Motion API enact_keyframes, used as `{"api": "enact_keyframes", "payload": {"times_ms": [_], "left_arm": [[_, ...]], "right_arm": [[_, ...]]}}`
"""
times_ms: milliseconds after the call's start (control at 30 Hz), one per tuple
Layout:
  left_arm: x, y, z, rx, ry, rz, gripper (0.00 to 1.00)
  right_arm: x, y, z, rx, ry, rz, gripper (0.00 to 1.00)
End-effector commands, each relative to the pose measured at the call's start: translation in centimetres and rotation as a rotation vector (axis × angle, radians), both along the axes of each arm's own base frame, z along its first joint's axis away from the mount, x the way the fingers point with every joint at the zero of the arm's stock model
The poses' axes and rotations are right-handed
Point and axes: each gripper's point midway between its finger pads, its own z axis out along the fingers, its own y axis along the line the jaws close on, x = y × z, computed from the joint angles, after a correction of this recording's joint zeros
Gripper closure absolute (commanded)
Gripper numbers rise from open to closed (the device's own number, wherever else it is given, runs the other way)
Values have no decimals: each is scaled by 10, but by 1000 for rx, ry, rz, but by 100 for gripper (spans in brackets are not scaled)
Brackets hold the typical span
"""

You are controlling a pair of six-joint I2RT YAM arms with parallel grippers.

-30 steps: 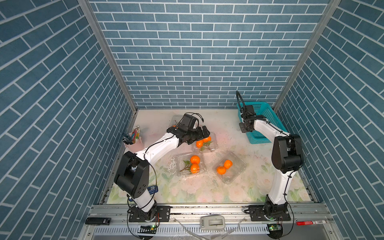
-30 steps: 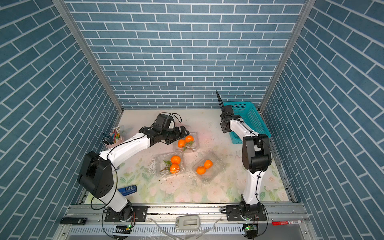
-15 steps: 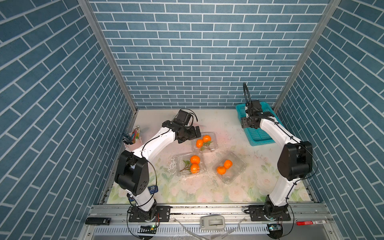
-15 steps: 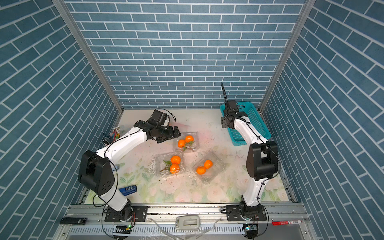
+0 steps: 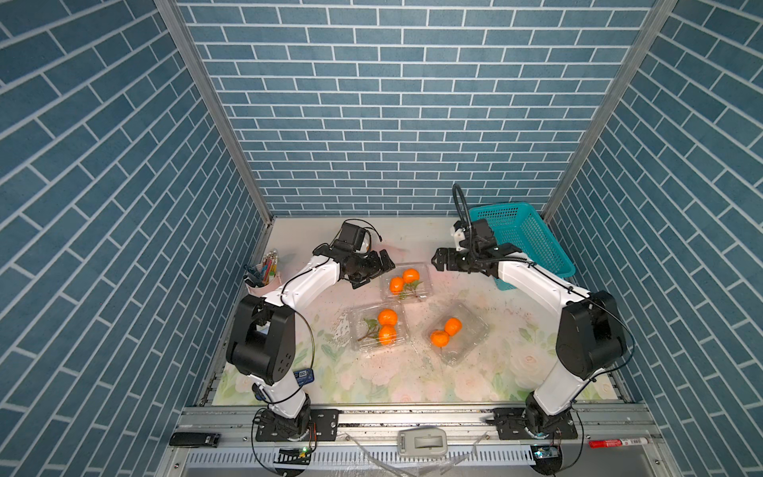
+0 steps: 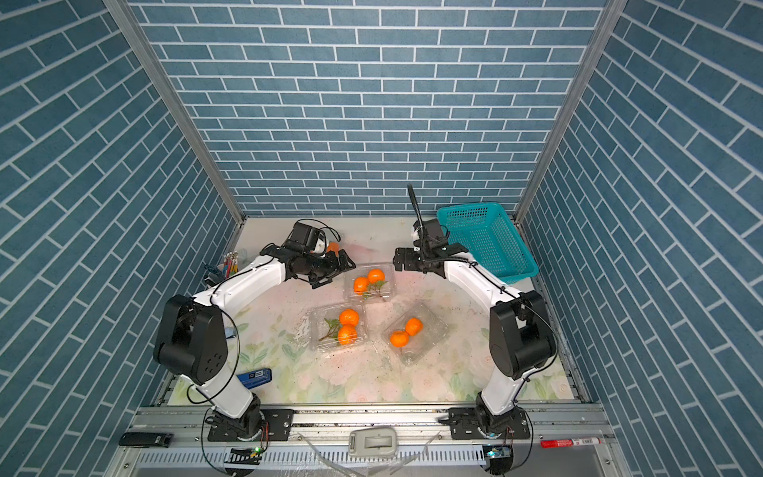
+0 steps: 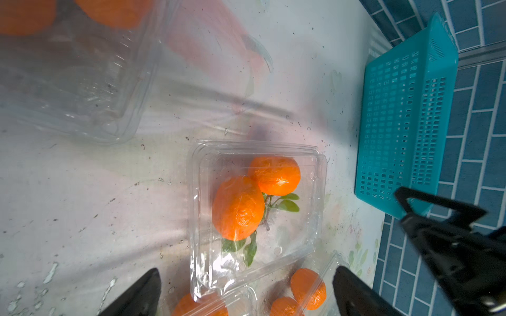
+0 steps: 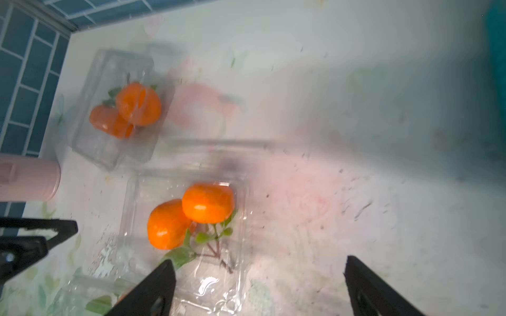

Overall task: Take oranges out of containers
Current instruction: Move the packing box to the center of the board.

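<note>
Swung clear of the teal perforated plastic basket (image 5: 532, 243) at the table's far right corner, the right claw (image 5: 441, 261) hangs wide and empty beside a clear plastic clamshell box (image 5: 425, 291). The left claw (image 5: 386, 263), equally wide, flanks its other side; small round oranges (image 5: 411, 275) stay boxed in pairs.

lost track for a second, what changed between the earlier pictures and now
The right gripper swung away from the teal basket toward the far container. Its jaws now stand open; whether it let anything go does not show. The left gripper, open, pulled back from over that container's oranges to its edge. Containers, oranges and basket stayed put.
</note>
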Motion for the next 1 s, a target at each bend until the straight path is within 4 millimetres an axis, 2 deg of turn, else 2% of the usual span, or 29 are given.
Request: {"api": "enact_keyframes", "payload": {"times_ms": [0, 100, 200, 433, 600, 733, 833, 967], "left_arm": [[-1, -7, -18, -15, 26, -11, 1], [2, -7, -28, -7, 39, -12, 1], [4, -9, -36, -4, 53, -15, 1], [12, -16, -45, -5, 56, -24, 1], [26, -36, -40, -24, 35, -40, 1], [45, -53, -34, -36, 15, -46, 1], [61, -61, -31, -45, 6, -35, 1], [88, -71, -17, -54, -32, -32, 1]], "right_arm": [[-3, 21, -9, 145, 58, -26, 4], [-10, 33, -27, 156, 89, 2, 8], [-15, 42, -41, 167, 122, 16, 15], [-13, 56, -58, 234, 159, 14, 22], [-6, 60, -58, 257, 154, -1, 24], [1, 62, -53, 276, 159, -25, 26], [7, 57, -53, 264, 165, -61, 25], [14, 41, -51, 258, 174, -112, 24]]}}
